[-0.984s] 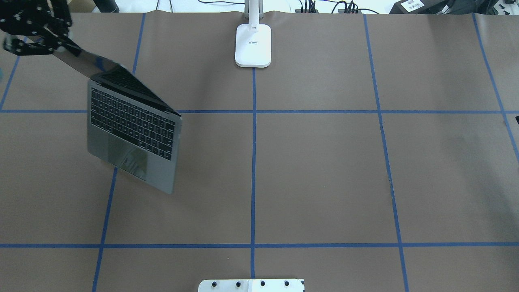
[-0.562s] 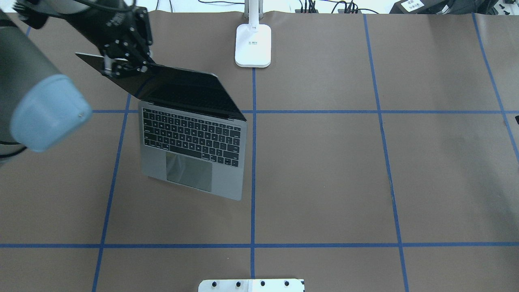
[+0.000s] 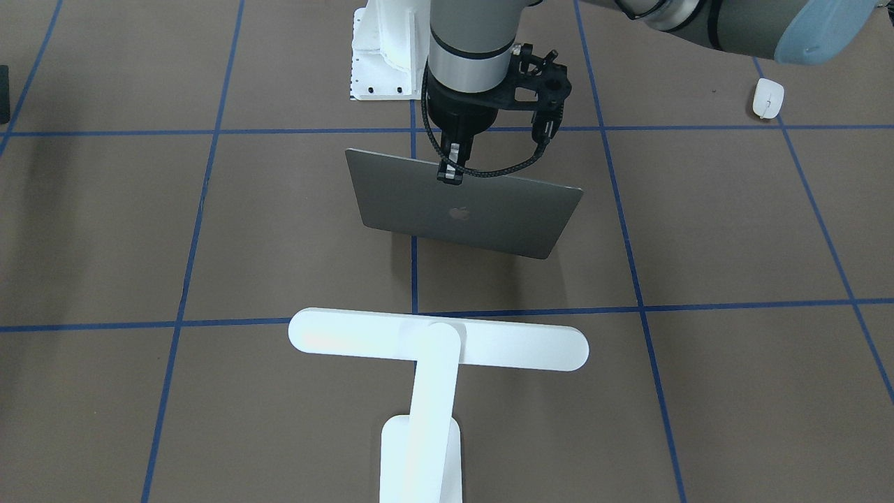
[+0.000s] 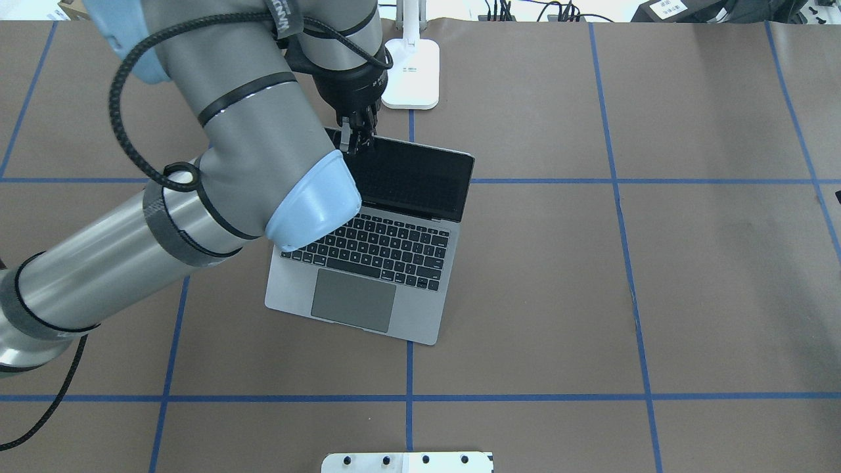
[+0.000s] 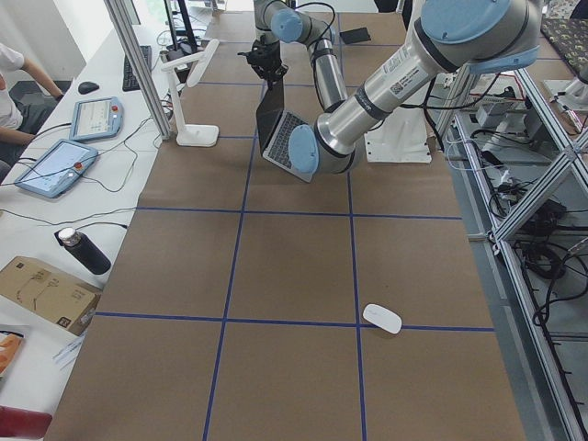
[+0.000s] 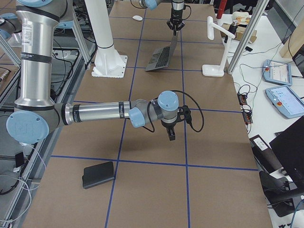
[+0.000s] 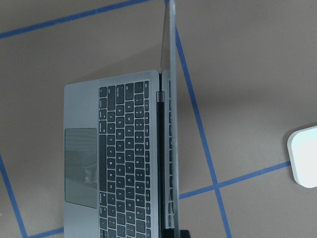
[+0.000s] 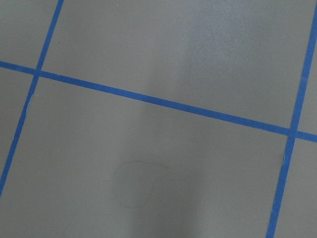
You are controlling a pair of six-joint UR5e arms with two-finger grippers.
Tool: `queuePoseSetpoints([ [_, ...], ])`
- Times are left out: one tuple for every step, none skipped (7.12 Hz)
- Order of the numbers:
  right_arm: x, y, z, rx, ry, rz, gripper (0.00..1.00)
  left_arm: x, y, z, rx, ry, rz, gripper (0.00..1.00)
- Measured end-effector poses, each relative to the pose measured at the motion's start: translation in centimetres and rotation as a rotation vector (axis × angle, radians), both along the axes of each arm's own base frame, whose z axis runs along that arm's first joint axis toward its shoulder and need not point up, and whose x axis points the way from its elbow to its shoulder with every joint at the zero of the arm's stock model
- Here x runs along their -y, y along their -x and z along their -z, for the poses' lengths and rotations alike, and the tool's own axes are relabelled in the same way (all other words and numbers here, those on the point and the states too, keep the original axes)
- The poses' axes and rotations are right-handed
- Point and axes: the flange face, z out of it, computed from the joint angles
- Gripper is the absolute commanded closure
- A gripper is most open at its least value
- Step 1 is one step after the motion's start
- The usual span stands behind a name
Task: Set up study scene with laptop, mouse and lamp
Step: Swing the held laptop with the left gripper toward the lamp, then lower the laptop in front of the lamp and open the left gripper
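Observation:
The open grey laptop (image 4: 368,263) is near the table's middle, skewed to the blue grid lines, its lid (image 3: 475,209) upright. My left gripper (image 4: 355,139) is shut on the lid's top edge, near the middle, and the left wrist view looks straight down that edge (image 7: 171,99). Whether the base touches the paper I cannot tell. The white lamp (image 3: 438,339) stands just beyond the laptop, its base (image 4: 410,72) at the far edge. The white mouse (image 3: 768,98) lies far off on my left side. My right gripper (image 6: 171,135) hangs over bare paper; open or shut cannot be told.
A flat black mat (image 6: 99,174) lies near the right end of the table. The white robot pedestal (image 4: 407,462) sits at the near edge. Blue tape lines (image 8: 163,101) grid the brown paper. Tablets and cables lie beyond the far edge.
The left arm has swung the laptop from the far left to the table's middle, turning it and staying shut on the lid. The lamp has not moved.

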Motion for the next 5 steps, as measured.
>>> queuePoseSetpoints([
  [0.0,0.0,-0.1,0.0,0.002,0.0,0.01,1.7,-2.4,0.2,0.001,-0.016,-0.001,1.0],
  [0.0,0.0,-0.1,0.0,0.002,0.0,0.01,3.7,-4.8,0.4,0.007,-0.034,0.006,1.0],
  [0.0,0.0,-0.1,0.0,0.002,0.0,0.01,5.2,-6.4,0.5,0.013,-0.041,0.012,1.0],
  [0.0,-0.1,-0.1,0.0,0.002,-0.001,0.01,6.4,-7.6,0.1,0.018,-0.046,0.023,1.0],
  [-0.1,-0.1,-0.1,-0.001,0.002,-0.002,0.01,7.5,-8.6,-0.7,0.023,-0.054,0.039,1.0],
])
